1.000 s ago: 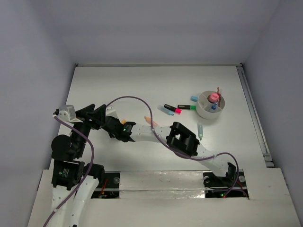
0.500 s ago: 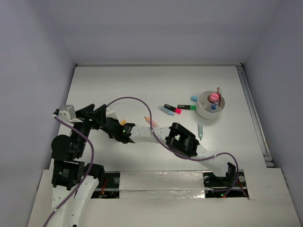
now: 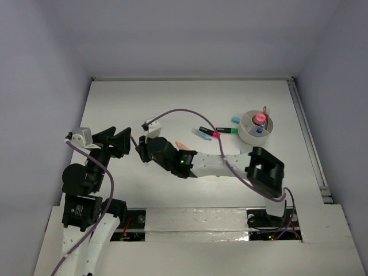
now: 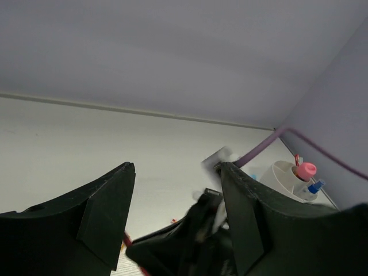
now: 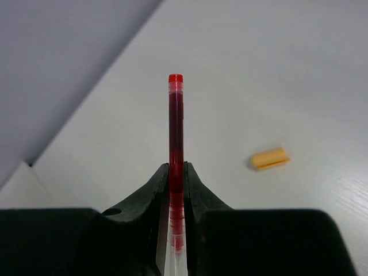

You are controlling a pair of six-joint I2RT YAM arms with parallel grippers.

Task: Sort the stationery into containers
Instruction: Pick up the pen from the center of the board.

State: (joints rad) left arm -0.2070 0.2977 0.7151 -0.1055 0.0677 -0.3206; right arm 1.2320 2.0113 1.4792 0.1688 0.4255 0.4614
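My right gripper (image 5: 176, 167) is shut on a thin red pen (image 5: 176, 121) that sticks straight out past its fingertips. In the top view that gripper (image 3: 144, 150) reaches left, close to my left gripper (image 3: 123, 141). The left gripper (image 4: 177, 172) stands open, holding nothing, with the right arm's wrist seen between its fingers. The round whitish cup (image 3: 253, 136) at the right holds a pink-capped bottle (image 3: 260, 118), a blue marker (image 3: 260, 130) and a red pen (image 3: 265, 110). Pink (image 3: 208, 133), green (image 3: 227, 130) and orange (image 3: 181, 145) markers lie loose on the table.
An orange cap (image 5: 269, 158) lies on the table below the right gripper. A light blue eraser (image 3: 236, 119) sits left of the cup (image 4: 282, 178). The right arm's elbow (image 3: 264, 169) rises over the table's right middle. A rail (image 3: 307, 138) runs along the right edge.
The right gripper has closed on the red pen. Its elbow has swung right and its wrist has lifted. The left jaws have widened slightly.
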